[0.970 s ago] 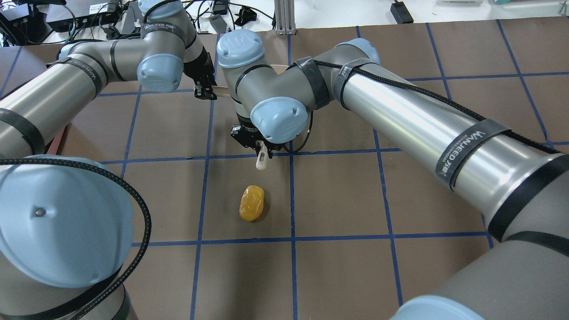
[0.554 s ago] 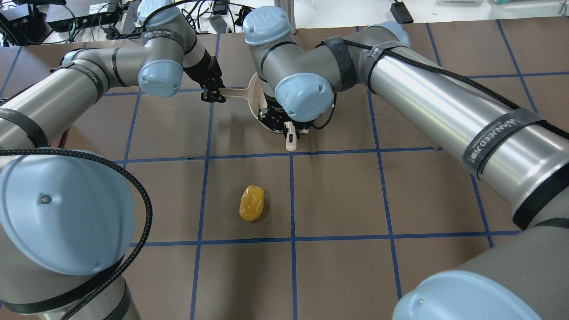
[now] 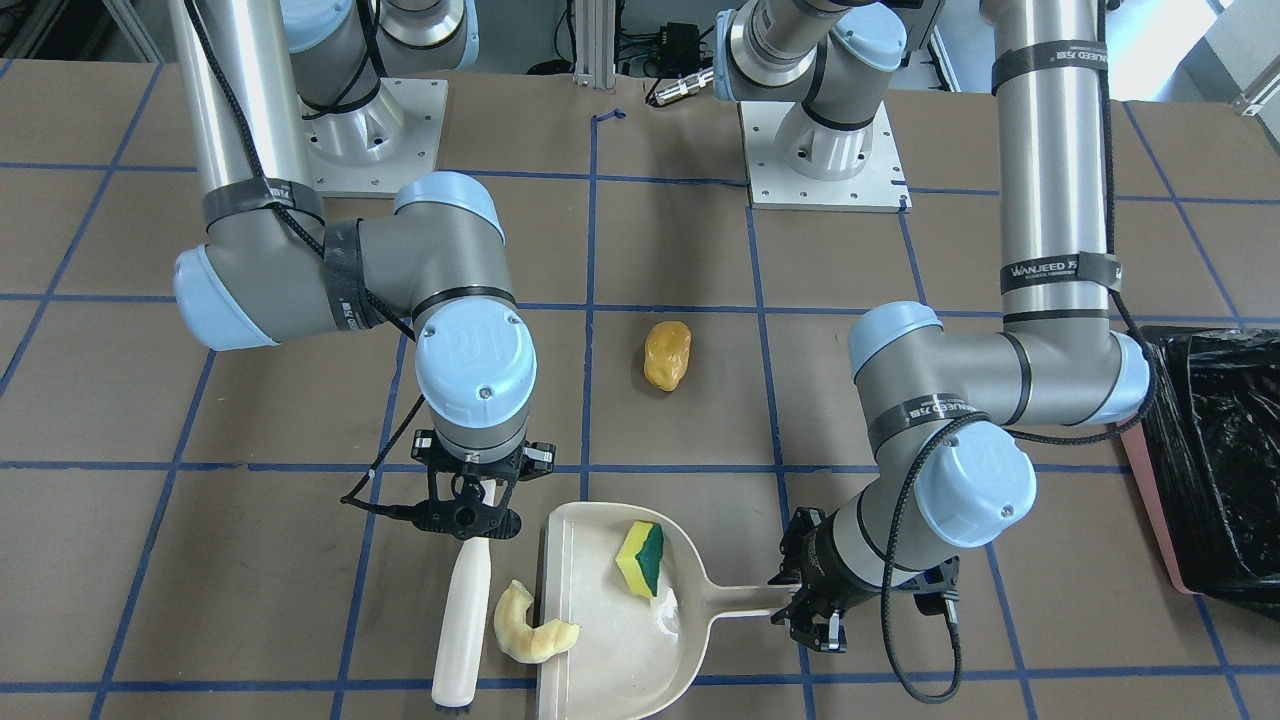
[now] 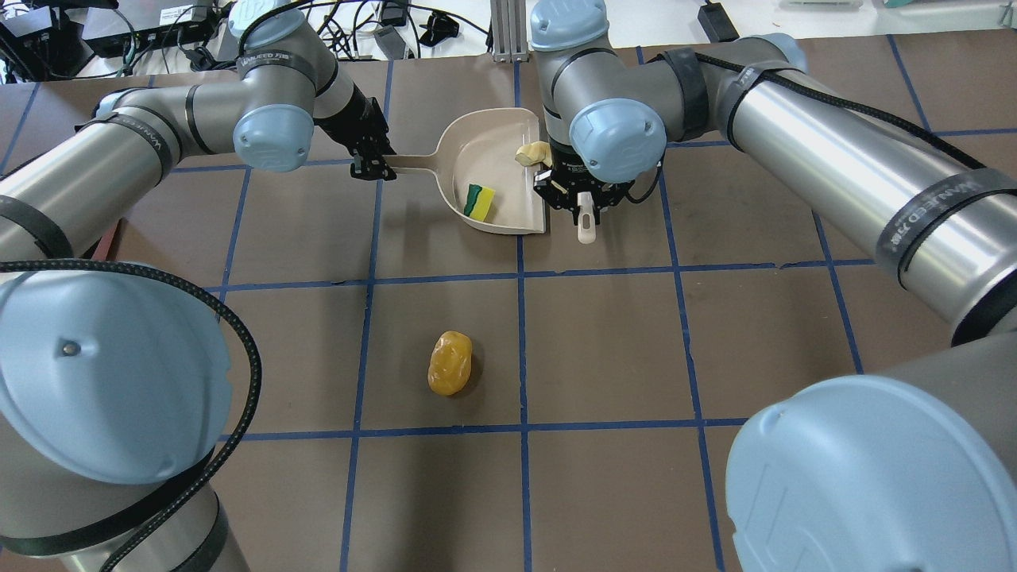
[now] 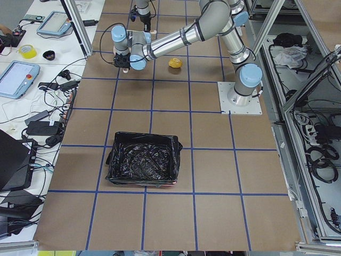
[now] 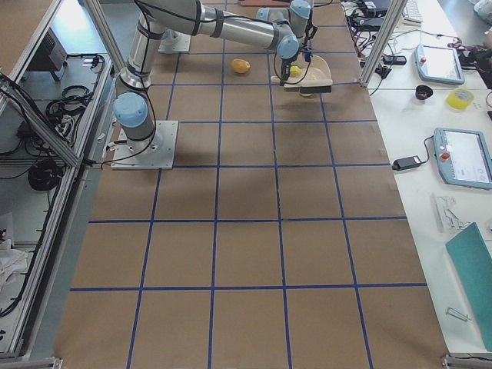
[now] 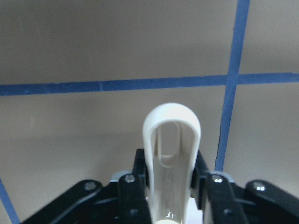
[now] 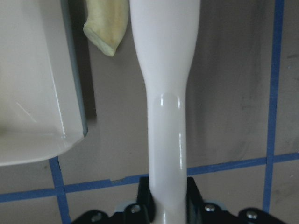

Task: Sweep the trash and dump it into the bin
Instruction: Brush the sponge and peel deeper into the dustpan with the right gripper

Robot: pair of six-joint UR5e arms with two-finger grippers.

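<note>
Left gripper [image 4: 372, 168]: my jaws clamp the dustpan [image 4: 496, 135] handle.
Right gripper [image 4: 583, 208]: clamped tight around my brush [image 3: 461, 610].
Orange lump [image 4: 450, 363]: long axis roughly 12 to 6, seen from overhead.

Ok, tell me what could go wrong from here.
1. The slice lies at the dustpan's lip beside the brush; a stroke might push it past, not in.
2. The lump lies well away and may roll when swept.
3. The bin is off to the side; the sponge could slide out if the left gripper tilts the dustpan.
</note>
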